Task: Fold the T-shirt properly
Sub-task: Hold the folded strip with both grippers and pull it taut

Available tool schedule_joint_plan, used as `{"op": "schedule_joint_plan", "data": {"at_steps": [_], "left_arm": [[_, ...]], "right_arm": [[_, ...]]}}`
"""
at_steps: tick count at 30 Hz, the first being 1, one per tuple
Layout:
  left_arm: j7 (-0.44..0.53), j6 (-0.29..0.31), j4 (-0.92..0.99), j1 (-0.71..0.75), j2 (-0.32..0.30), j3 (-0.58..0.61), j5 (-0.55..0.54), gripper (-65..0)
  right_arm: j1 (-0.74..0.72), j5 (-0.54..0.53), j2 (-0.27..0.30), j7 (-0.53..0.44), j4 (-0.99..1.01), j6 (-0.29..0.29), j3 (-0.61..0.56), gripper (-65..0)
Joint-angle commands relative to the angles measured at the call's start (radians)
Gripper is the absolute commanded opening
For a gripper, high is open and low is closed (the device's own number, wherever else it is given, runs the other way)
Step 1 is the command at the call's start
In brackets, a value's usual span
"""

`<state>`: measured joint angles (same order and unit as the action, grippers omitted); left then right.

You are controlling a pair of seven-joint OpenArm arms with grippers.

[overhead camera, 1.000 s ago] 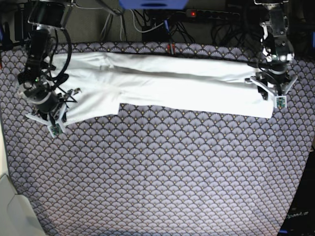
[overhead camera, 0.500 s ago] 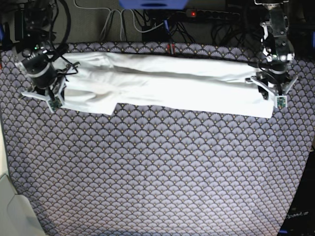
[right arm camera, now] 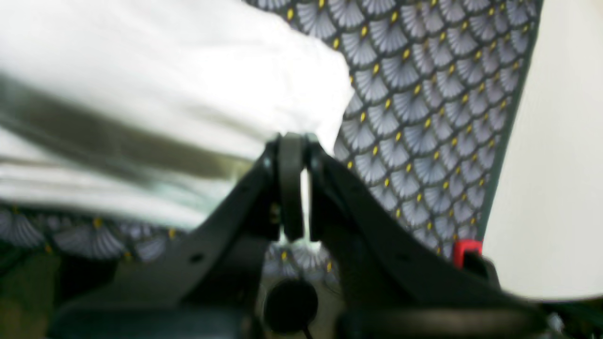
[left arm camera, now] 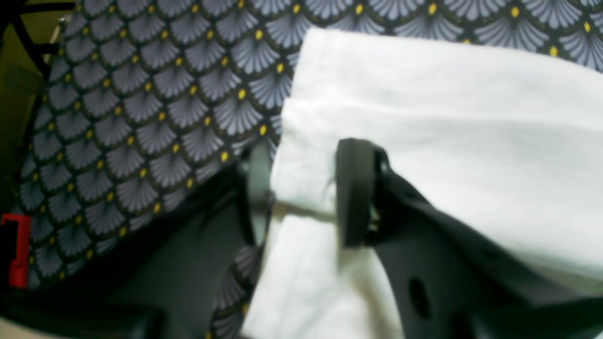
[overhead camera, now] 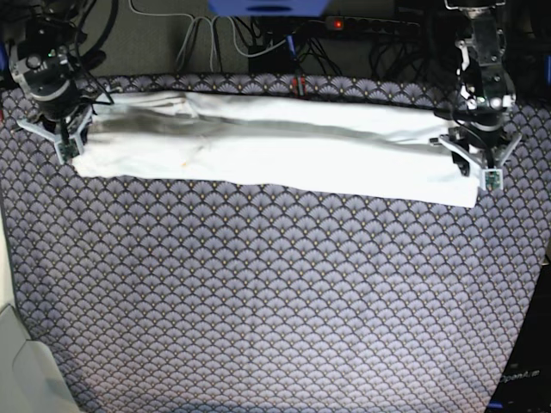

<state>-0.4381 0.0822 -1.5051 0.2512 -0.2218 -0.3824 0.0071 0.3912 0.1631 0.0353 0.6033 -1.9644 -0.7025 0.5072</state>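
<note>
Tool (right arm camera: 297,188) pinches white T-shirt (right arm camera: 165,84) edge

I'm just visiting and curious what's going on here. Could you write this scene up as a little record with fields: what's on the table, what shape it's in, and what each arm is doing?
item: T-shirt, white, plain side showing
shape: folded into a long narrow band across the far part of the table
surface: patterned tablecloth, dark with fan scales
left gripper: at the band's end on the base view's right, fingers either side of a fold of cloth
right gripper: at the other end, shut on the shirt's edge
print: not visible
</note>
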Motion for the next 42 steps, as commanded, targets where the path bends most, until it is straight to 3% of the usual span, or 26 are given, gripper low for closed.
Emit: {"op": "schedule_joint_plan", "data": {"at_steps": [1, 6, 18, 20, 26, 42], "left_arm": [[0.022, -0.005, -0.015, -0.01, -0.015, -0.005, 0.0, -41.6], [0.022, -0.005, -0.015, -0.008, -0.015, -0.005, 0.0, -41.6], [0.022, -0.003, -0.015, 0.0, -0.038, 0.001, -0.008, -41.5], [0.022, -0.003, -0.015, 0.0, -0.038, 0.001, -0.008, -38.9], [0.022, -0.003, -0.015, 0.0, -0.035, 0.003, -0.008, -22.7], [0.031, -0.003, 0.137, -0.013, -0.028, 0.076, -0.019, -22.5]], "right_arm": [[0.012, -0.006, -0.008, -0.023, -0.016, 0.004, 0.005, -65.0], [0.033, -0.006, -0.041, -0.049, -0.008, 0.004, -0.002, -65.0], [0.019, -0.006, -0.041, -0.049, 0.04, 0.004, -0.023, -65.0], [0.019, -0.006, -0.041, -0.049, 0.04, 0.004, -0.023, -65.0], [0.019, -0.006, -0.039, -0.049, 0.04, 0.004, -0.023, -65.0], [0.019, -0.004, -0.036, -0.049, 0.04, 0.004, -0.025, -65.0]]}}
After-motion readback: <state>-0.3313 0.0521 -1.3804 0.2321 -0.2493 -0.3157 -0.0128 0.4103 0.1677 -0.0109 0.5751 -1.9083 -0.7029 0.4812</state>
